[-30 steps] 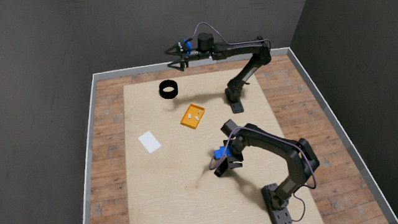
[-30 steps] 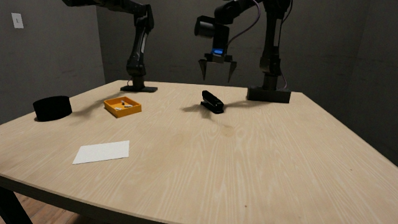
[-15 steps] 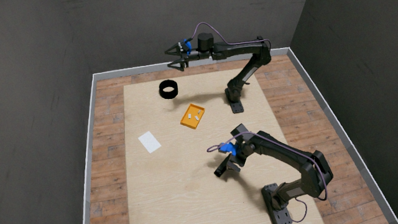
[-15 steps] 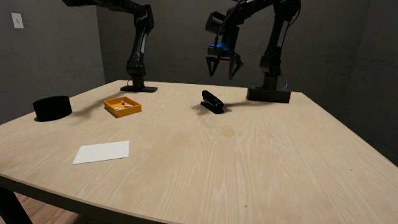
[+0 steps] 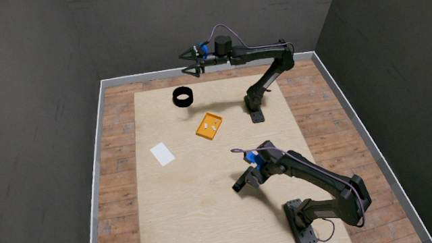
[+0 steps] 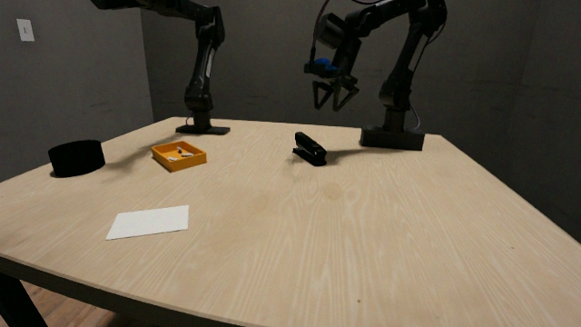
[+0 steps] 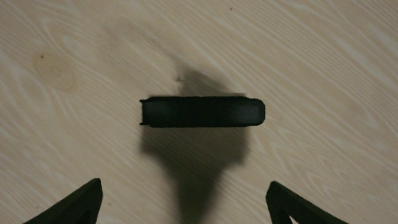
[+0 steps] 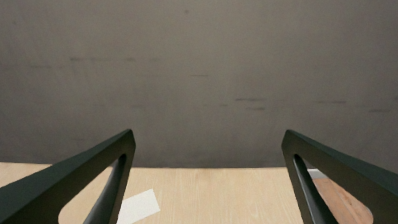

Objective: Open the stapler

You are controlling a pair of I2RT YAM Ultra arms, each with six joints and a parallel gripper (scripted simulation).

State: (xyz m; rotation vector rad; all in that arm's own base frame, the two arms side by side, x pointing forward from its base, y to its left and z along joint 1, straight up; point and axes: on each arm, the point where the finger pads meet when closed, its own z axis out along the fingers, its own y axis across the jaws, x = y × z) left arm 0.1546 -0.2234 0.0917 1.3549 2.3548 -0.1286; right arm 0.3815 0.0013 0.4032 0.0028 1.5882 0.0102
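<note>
- Top view: the stapler (image 5: 239,184) (image 6: 310,149) (image 7: 202,111) is on the wooden table (image 5: 189,182) (image 6: 272,218) (image 7: 320,65) (image 8: 215,195), beside the left gripper (image 5: 252,180) (image 6: 327,109) (image 7: 189,188), which overlaps part of it from this angle. Narrow, dark body, lying aslant. The orange tray (image 5: 200,135) (image 6: 188,163) with small pale pieces, the black ring (image 5: 183,102) (image 6: 77,159) and the white card (image 5: 162,154) (image 6: 149,222) (image 8: 139,206) are well apart from it.
- Same view: right gripper (image 5: 181,64) (image 8: 210,131) up by the far wall, fingers spread wide, holding nothing.
- Exterior view: stapler black all over, standing on its base. Cover tilted up into a narrow wedge, gap widest at the end away from the camera; nowhere near upright. Faint shine on the nearer end. Left gripper hangs above and behind it, apart, fingers fully spread, nothing held. Right gripper lies outside this picture.
- Left wrist view: stapler seen from above as a dark bar set crosswise; one end rounded, the other squared with small projecting corners. Fingertips wide apart, off to one side of it, not touching. Cover angle can't be read here.
- Right wrist view: open fingers frame grey wall and table edge, card at lower left.
</note>
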